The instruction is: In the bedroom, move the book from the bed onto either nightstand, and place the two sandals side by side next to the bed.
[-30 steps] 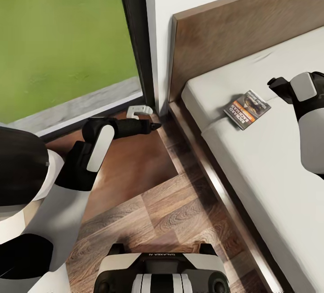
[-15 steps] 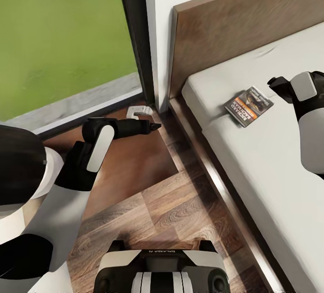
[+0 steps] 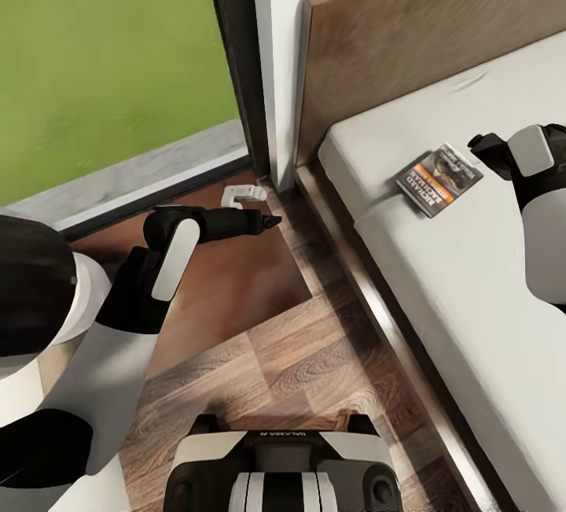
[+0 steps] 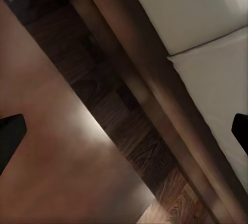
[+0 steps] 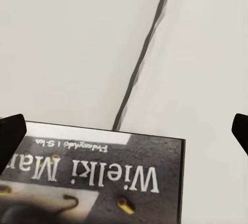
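Note:
The book [image 3: 439, 179], dark with an orange band, lies flat on the off-white mattress of the bed [image 3: 472, 284], near the headboard. My right gripper [image 3: 476, 143] hovers just right of it, above the mattress. In the right wrist view the book [image 5: 103, 182] sits below the open gripper [image 5: 124, 131], with nothing between the fingers. My left gripper [image 3: 271, 220] is open and empty over the glossy brown top of the nightstand [image 3: 236, 284], beside the bed frame. In the left wrist view the gripper [image 4: 124, 131] hangs above the nightstand [image 4: 57, 172]. The sandals are out of view.
A small white part of my left gripper shows by the window's dark frame [image 3: 236, 56], above the nightstand. The wooden headboard [image 3: 409, 48] stands against the white wall. Wood-plank floor [image 3: 314, 370] runs between my base [image 3: 275, 473] and the bed's side rail [image 3: 377, 300].
The whole view has shifted a little, so the bed and book sit slightly higher in the picture and the book is closer to my right gripper. Both arms hold the same pose.

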